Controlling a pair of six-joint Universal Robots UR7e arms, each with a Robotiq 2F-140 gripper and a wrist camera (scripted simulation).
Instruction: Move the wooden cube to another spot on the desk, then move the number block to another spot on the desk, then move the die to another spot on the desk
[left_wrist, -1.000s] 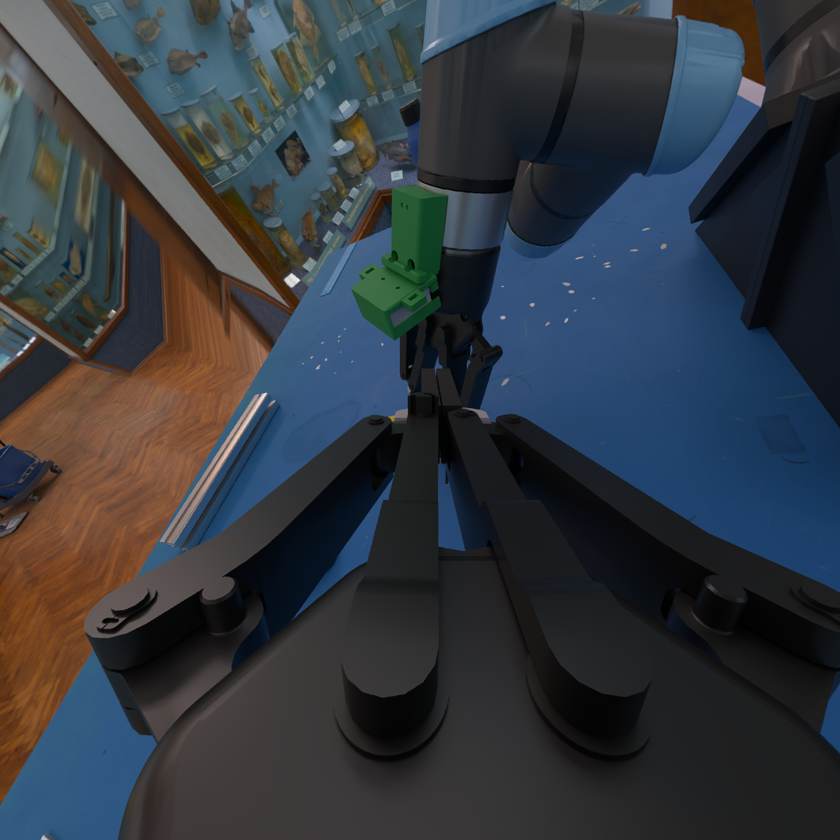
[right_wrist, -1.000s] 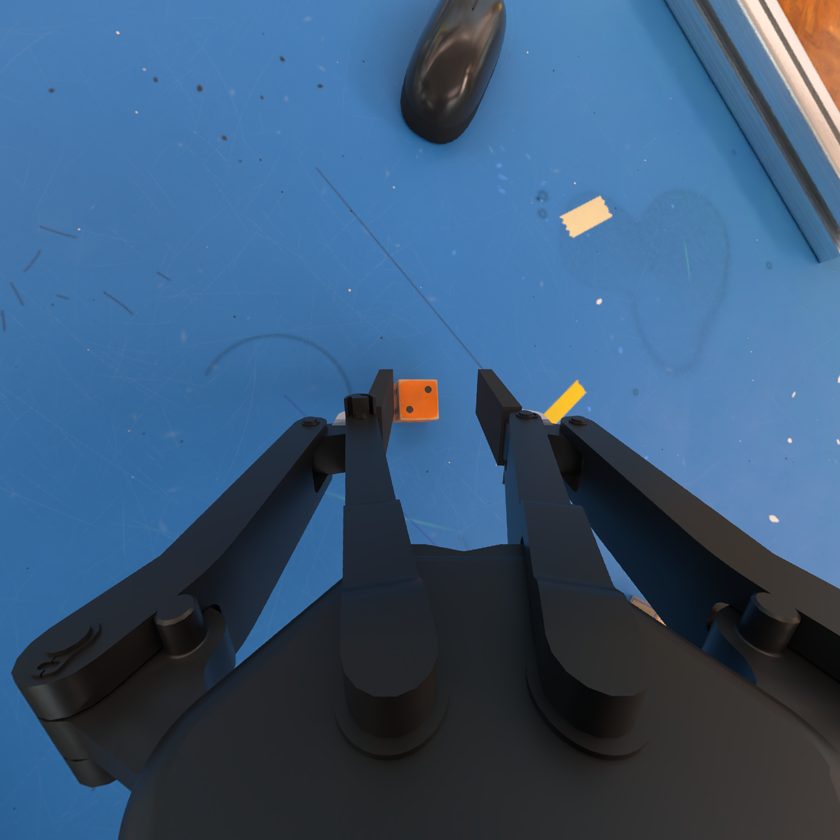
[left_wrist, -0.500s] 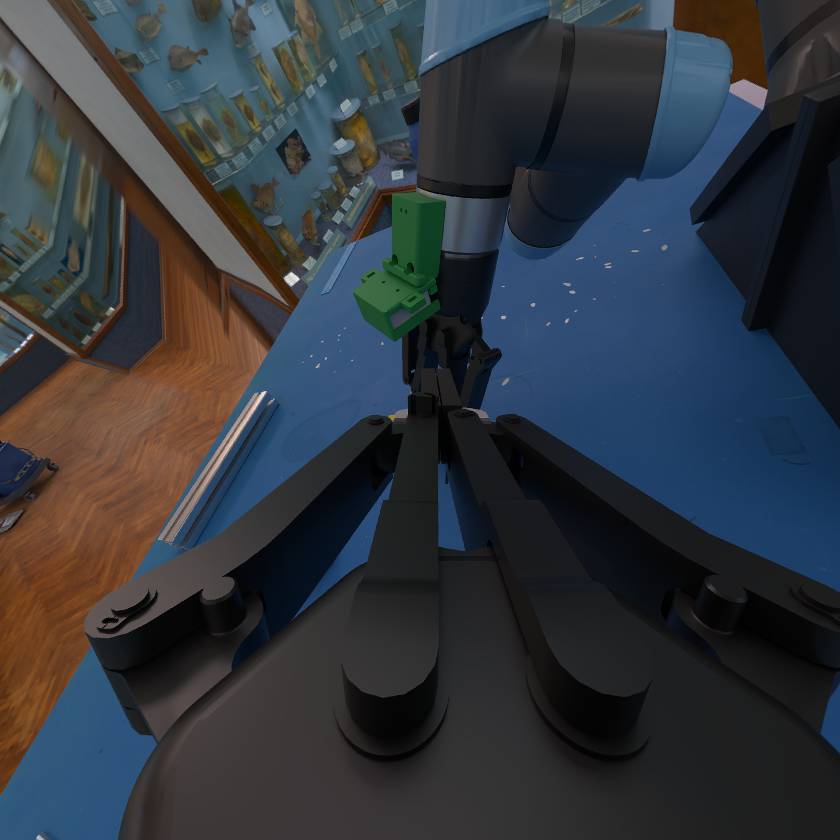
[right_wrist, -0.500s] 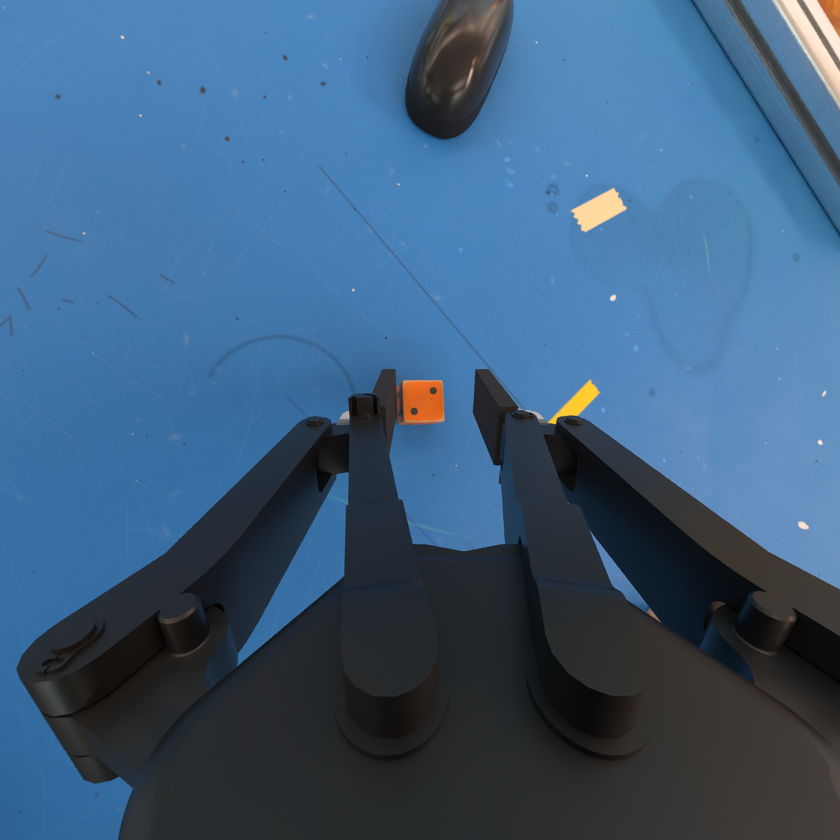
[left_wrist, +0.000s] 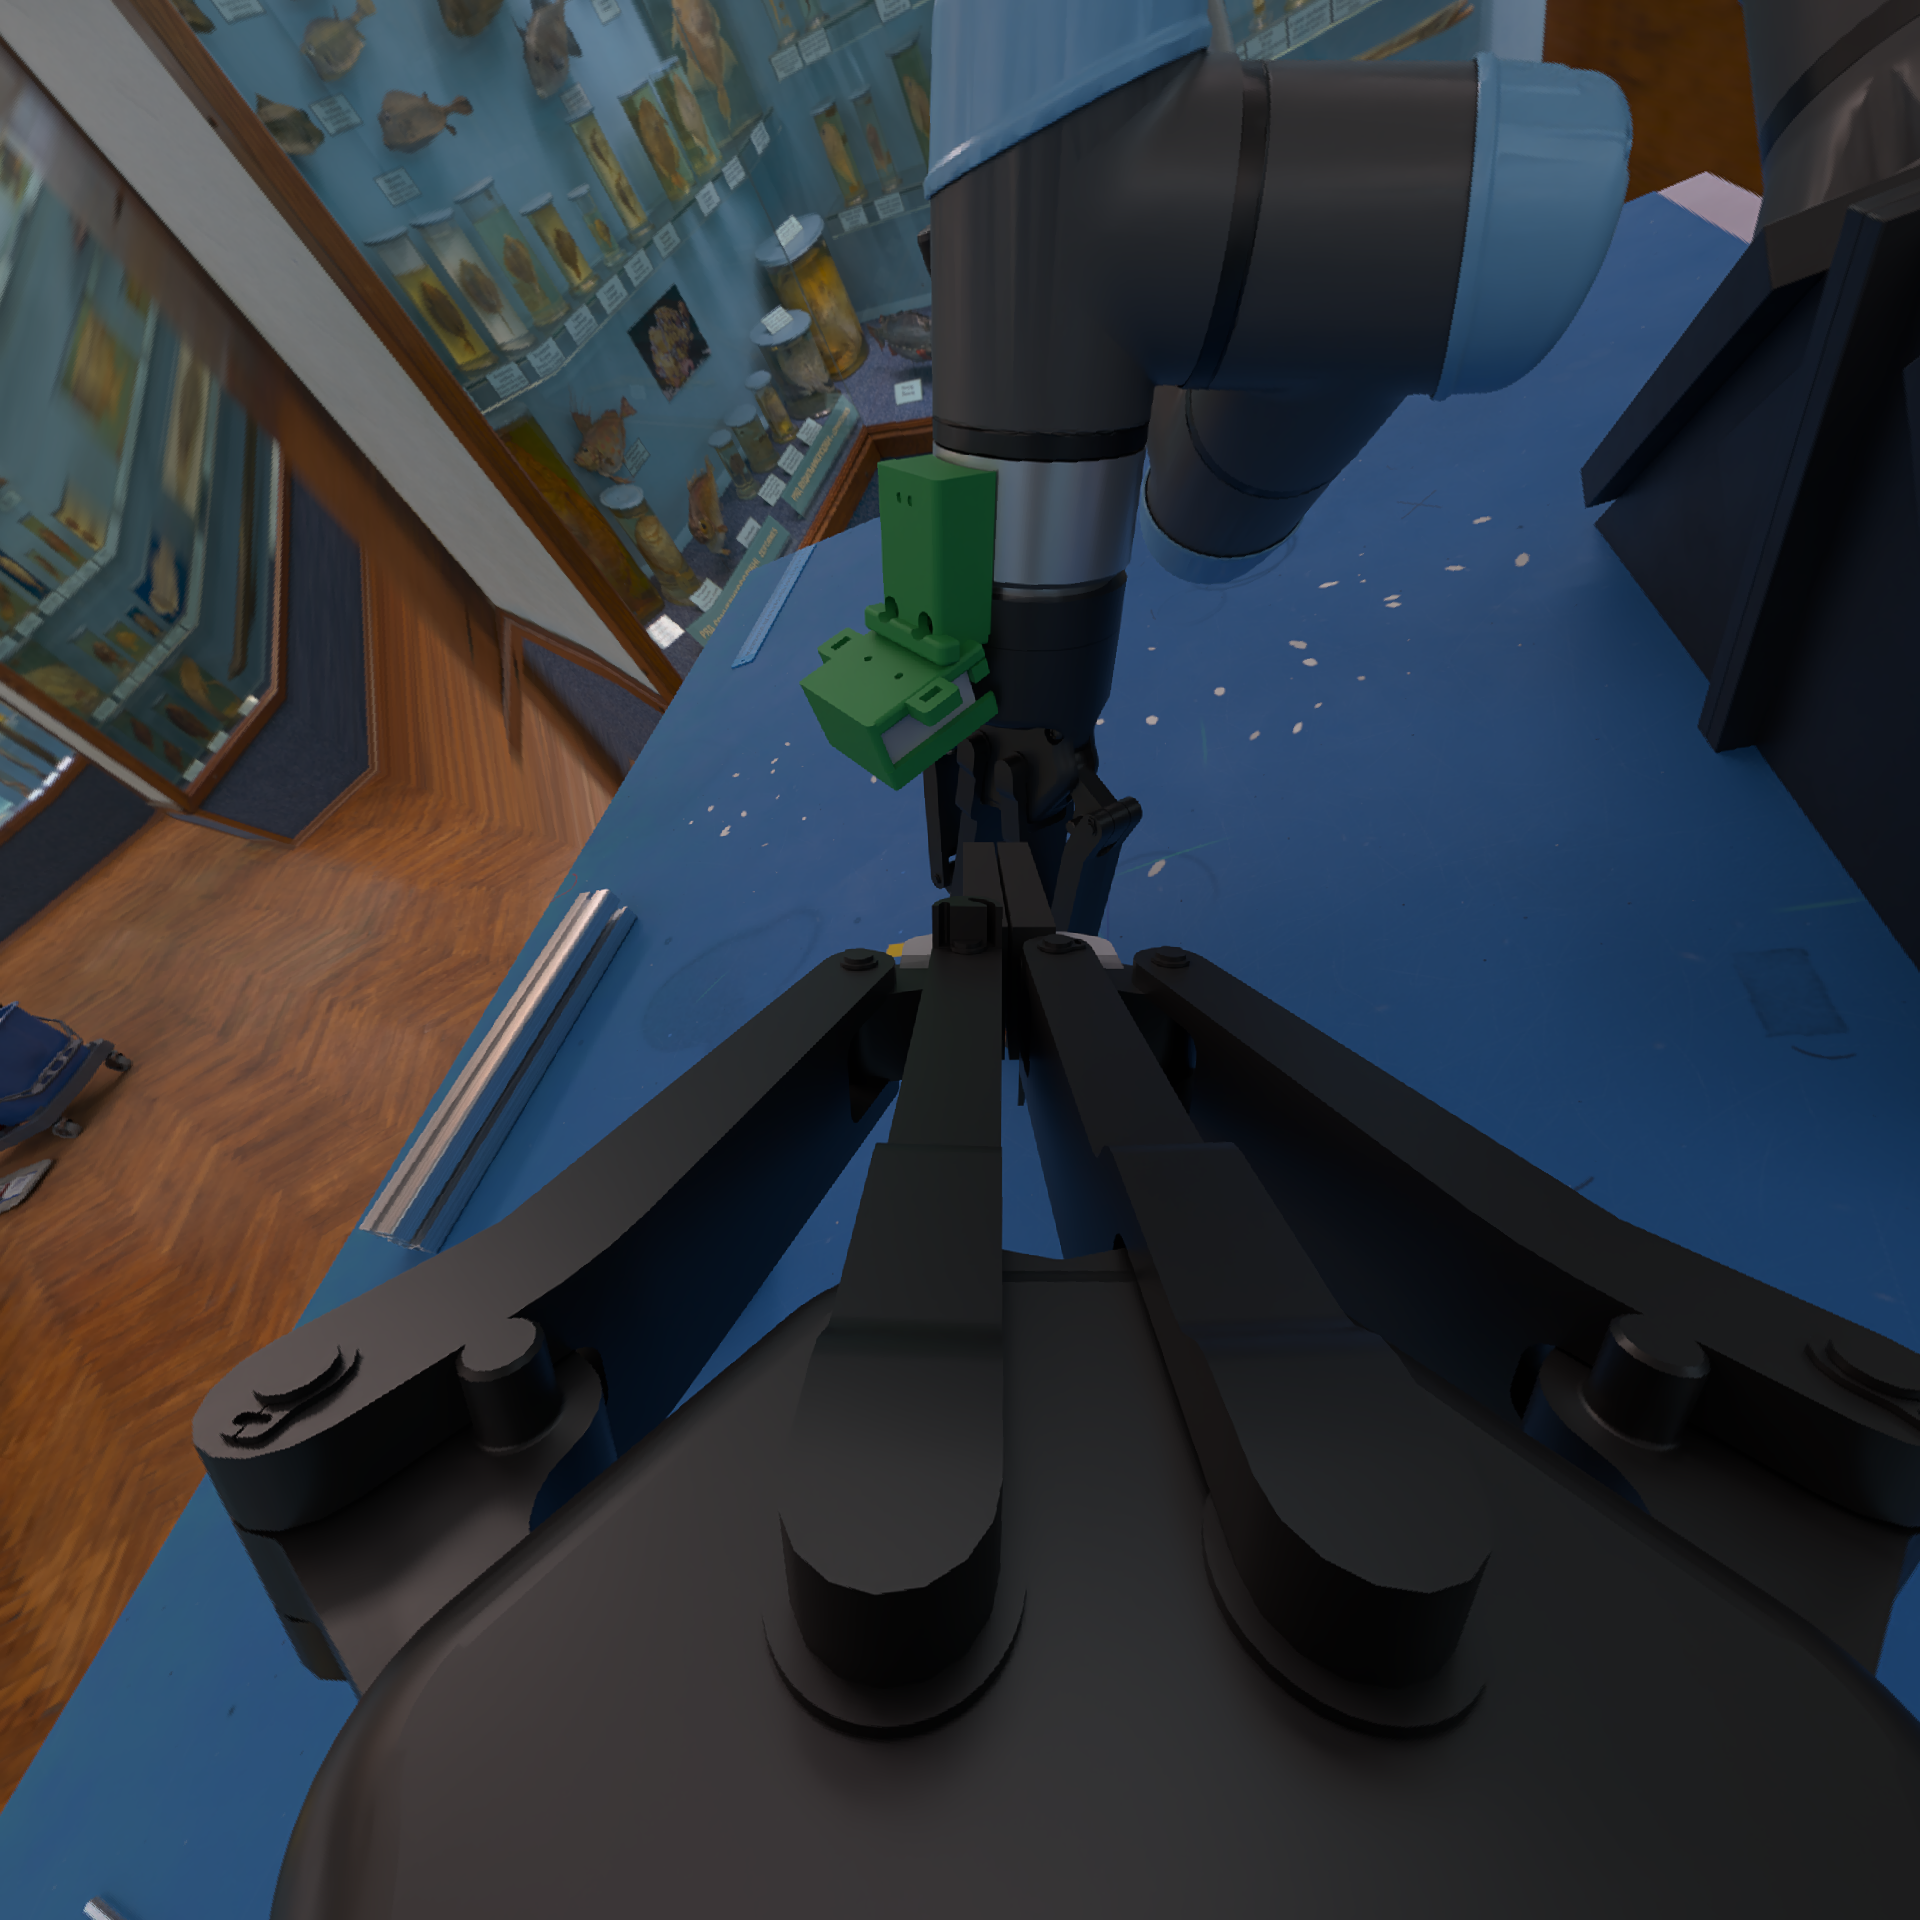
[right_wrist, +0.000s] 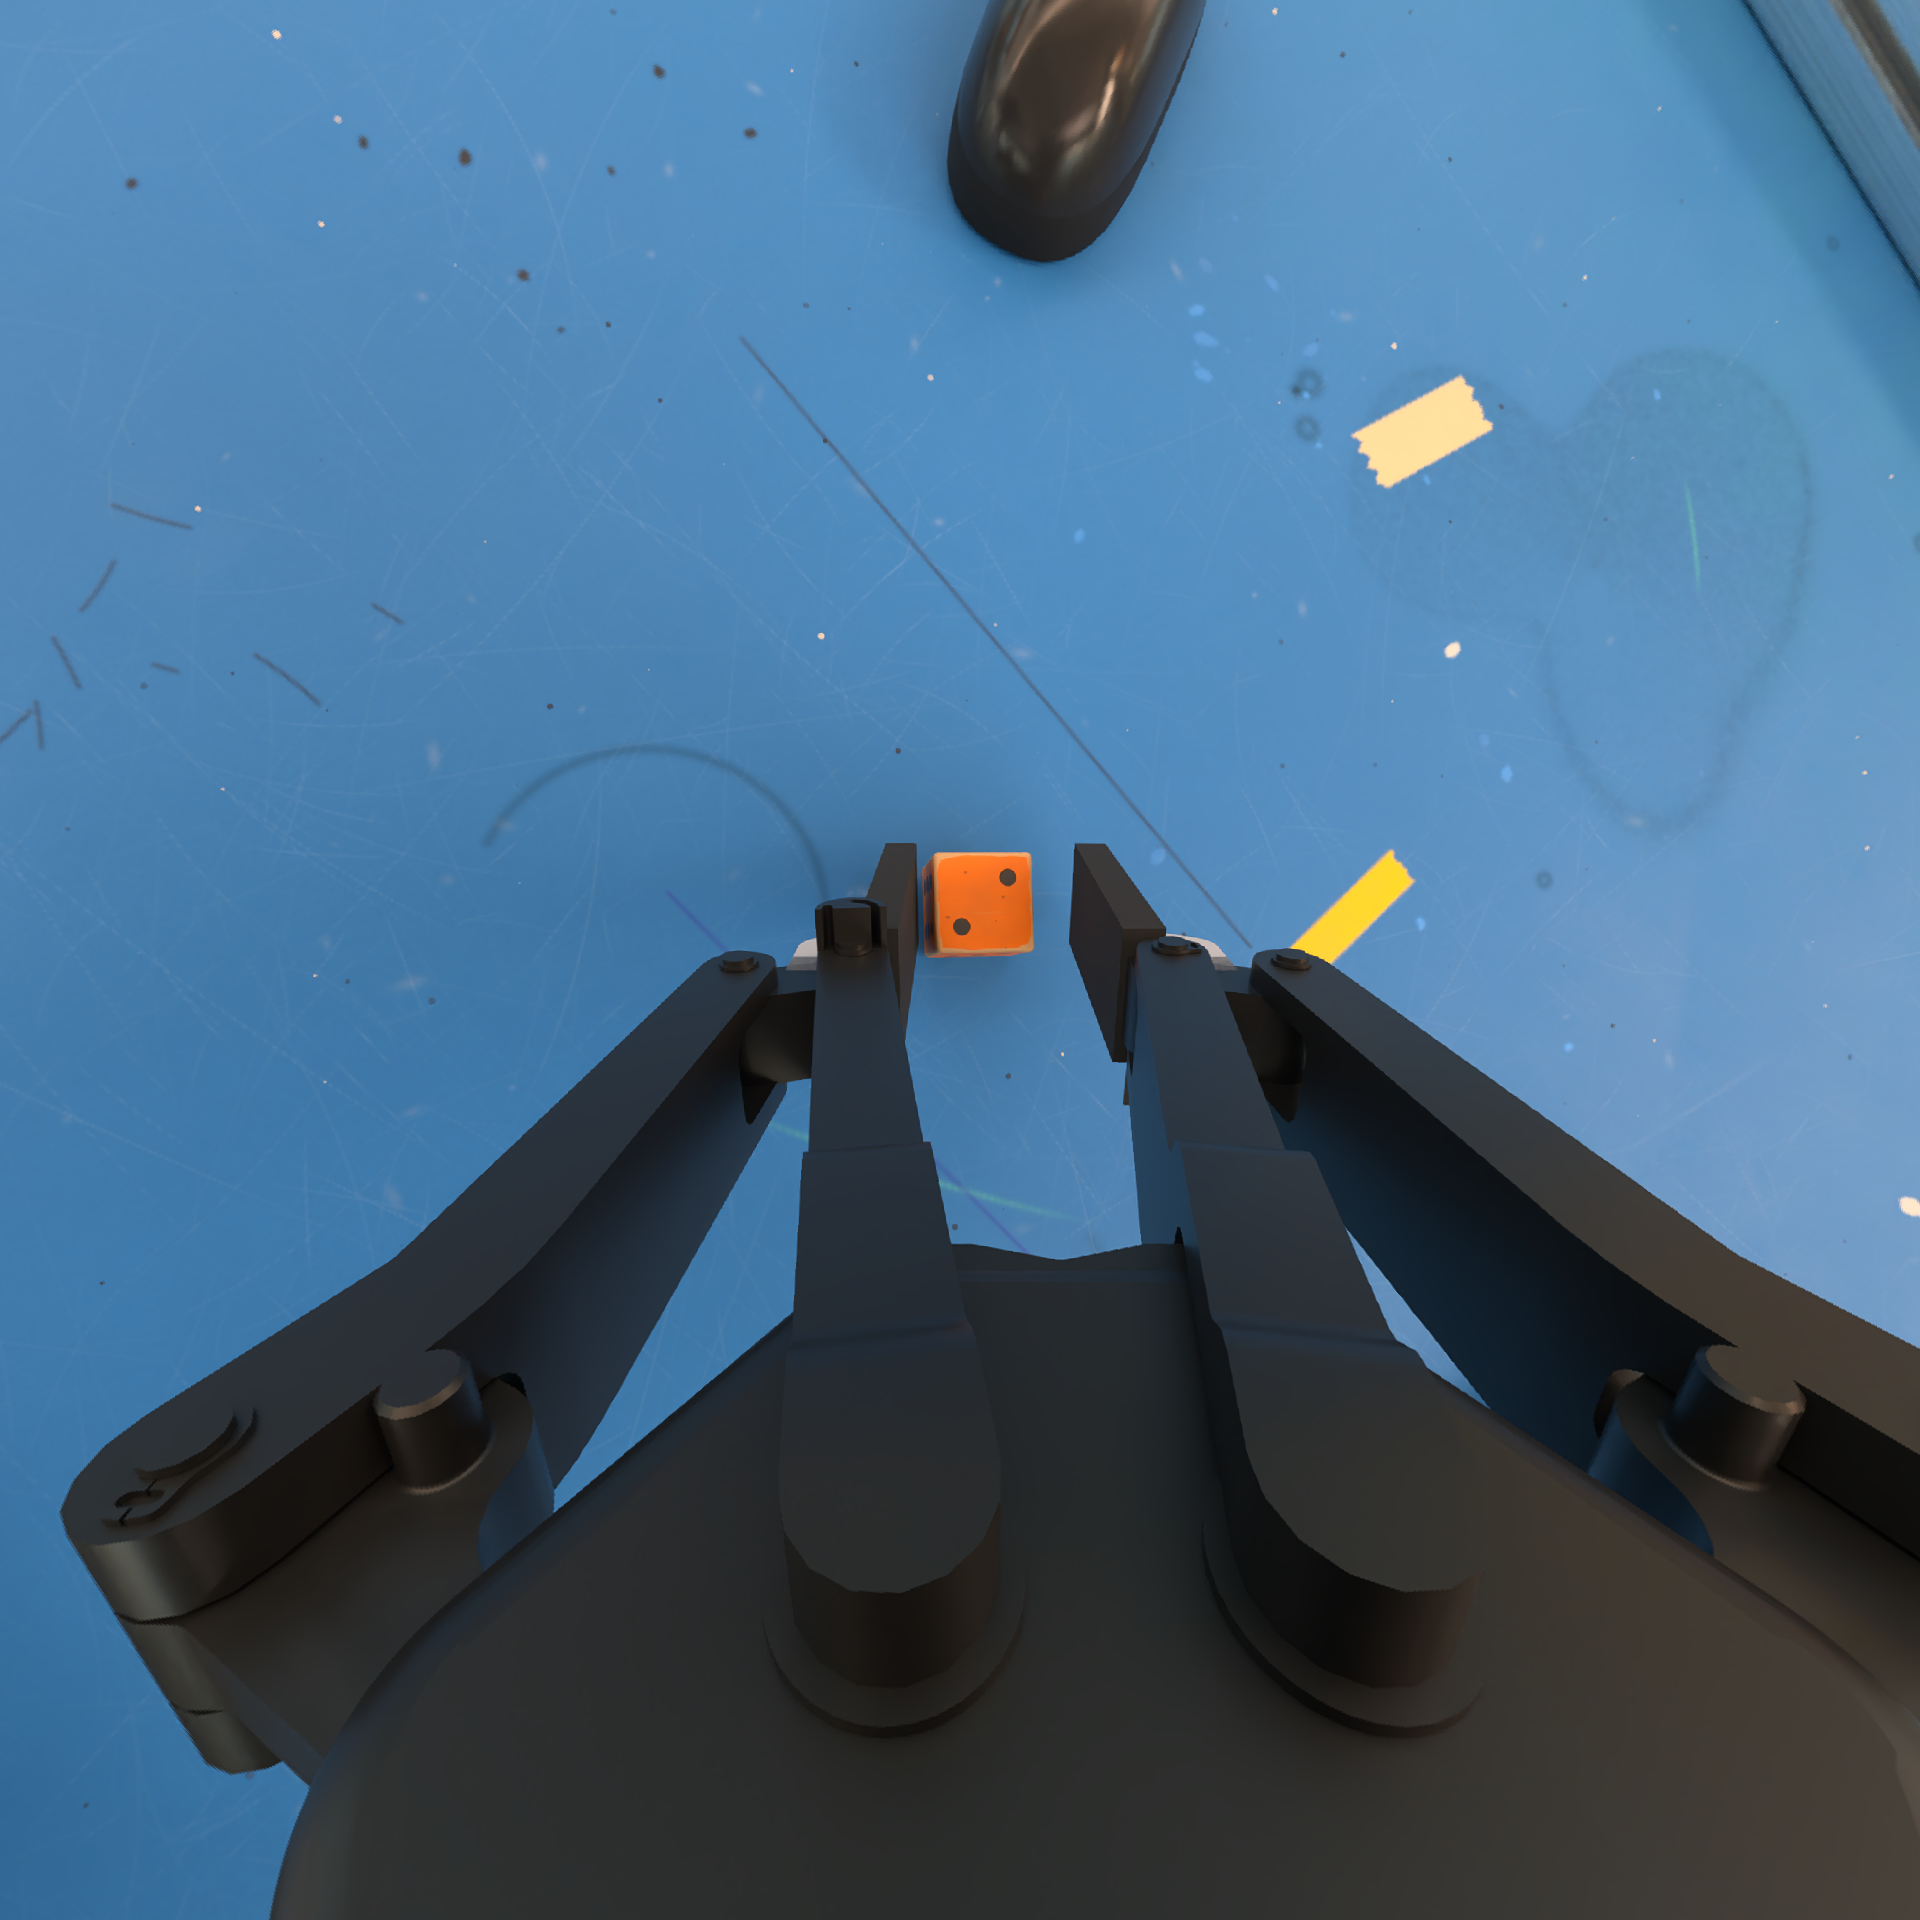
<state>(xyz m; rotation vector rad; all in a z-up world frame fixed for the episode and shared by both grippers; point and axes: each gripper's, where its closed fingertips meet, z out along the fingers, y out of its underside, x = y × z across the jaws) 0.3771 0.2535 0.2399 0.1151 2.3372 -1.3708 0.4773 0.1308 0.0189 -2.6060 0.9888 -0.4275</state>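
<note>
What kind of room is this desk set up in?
Likely a natural history museum gallery. Glass display cases hold mounted fish and specimen jars on labelled shelves, above a wooden parquet floor. The blue desk stands beside them.

A black computer mouse (right_wrist: 1070, 125) lies on the blue desk (right_wrist: 416, 416) well apart from two tape strips (right_wrist: 1421, 430).

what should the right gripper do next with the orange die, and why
Probably close the fingers. The right gripper is open and straddles the orange die on the blue desk: one fingertip sits right beside the die, the other stands off with a gap. The die is not yet gripped, so shutting comes before any lift. The left gripper is shut and idle.
</note>
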